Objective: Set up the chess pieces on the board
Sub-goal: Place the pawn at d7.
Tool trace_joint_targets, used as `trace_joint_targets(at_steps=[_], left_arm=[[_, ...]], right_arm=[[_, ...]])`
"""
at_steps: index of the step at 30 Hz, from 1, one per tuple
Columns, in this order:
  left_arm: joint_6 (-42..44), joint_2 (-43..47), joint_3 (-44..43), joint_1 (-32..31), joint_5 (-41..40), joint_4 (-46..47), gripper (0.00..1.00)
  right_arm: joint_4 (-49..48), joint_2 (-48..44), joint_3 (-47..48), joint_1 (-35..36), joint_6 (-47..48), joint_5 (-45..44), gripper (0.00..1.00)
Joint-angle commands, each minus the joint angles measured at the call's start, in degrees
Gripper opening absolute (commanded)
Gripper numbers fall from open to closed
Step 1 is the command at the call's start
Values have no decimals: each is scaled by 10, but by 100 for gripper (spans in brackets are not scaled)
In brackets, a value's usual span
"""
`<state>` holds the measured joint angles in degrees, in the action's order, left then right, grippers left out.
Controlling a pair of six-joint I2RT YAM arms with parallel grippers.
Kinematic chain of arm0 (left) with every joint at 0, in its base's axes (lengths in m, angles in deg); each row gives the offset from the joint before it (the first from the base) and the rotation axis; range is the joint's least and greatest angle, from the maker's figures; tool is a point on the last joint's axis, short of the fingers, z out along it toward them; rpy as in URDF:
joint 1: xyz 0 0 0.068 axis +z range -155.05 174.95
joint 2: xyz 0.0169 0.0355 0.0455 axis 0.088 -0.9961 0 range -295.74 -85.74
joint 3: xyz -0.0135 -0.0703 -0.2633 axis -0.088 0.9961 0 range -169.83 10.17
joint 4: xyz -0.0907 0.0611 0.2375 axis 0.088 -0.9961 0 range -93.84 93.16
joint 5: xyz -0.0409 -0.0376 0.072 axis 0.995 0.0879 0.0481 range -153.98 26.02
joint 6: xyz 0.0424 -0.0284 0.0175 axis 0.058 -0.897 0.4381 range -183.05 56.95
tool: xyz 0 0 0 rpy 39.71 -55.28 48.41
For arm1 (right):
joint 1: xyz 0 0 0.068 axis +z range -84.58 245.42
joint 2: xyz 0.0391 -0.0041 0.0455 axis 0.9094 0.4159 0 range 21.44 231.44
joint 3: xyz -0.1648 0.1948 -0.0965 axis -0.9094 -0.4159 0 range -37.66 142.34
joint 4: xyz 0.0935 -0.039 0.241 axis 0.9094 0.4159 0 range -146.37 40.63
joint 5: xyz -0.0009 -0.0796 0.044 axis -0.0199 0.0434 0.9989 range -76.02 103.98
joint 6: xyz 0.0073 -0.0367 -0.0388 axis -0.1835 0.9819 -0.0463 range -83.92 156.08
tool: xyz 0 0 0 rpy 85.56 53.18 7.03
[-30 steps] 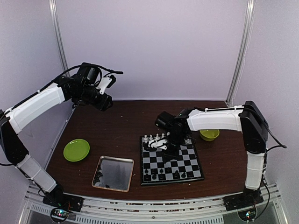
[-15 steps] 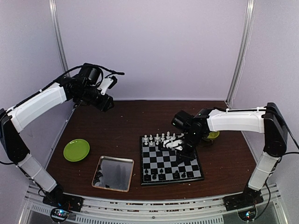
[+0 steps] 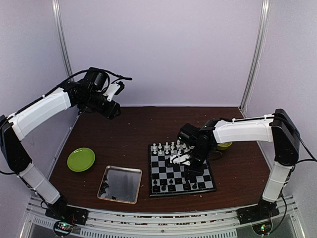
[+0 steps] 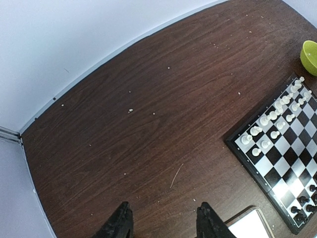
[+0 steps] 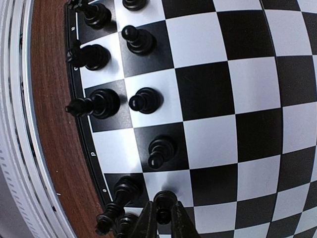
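the board [image 3: 181,171] lies toward 5 o'clock on the table [image 3: 133,134], with the tray [image 3: 119,184] just beside it at its 9 o'clock. white pieces [image 3: 171,147] line the board's 12 o'clock edge and black pieces [image 3: 173,186] its 6 o'clock edge.

the right gripper [image 3: 181,159] is down at the black pawns' row. in its wrist view the fingers [image 5: 148,220] are drawn to a narrow slot at 6 o'clock. a black pawn [image 5: 165,199] sits in that slot, apparently pinched low on its body. the black ranks run down the 9 o'clock side of that view. the left gripper [image 4: 163,225] hangs high above the table's 10 o'clock corner, fingers well apart, holding nothing.

the pawn should be very light and rigid. its gloss suggests it could slip or twist between the pads. the stem under the head looks the best hold, since it is narrow and the head acts as a stop. the small base should tip easily and neighbours stand close. setting it down likely wants a straight drop onto the square and only a slight opening.
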<state>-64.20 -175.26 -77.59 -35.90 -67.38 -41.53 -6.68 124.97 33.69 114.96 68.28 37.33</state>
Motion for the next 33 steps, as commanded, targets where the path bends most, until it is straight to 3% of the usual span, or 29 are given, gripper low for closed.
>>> trace_joint_targets(at_steps=[1, 9, 14, 22, 26, 33], left_arm=[[-5, 0, -18, 0, 11, 10, 45], [-6, -3, -18, 0, 13, 11, 45], [-6, -3, -19, 1, 11, 9, 45], [-8, -15, -20, 0, -1, 1, 43], [-27, -34, -40, -31, -25, -69, 38], [-115, 38, 152, -117, 30, -102, 31]], right_arm=[[-1, 11, 9, 4, 4, 8, 12], [-14, 14, 9, 5, -7, -6, 14], [-17, 2, 2, 5, -13, -13, 25], [26, -85, 14, -15, -2, 33, 34], [10, -144, -21, -51, 0, 47, 34], [-70, -240, -113, -123, -10, 88, 35]])
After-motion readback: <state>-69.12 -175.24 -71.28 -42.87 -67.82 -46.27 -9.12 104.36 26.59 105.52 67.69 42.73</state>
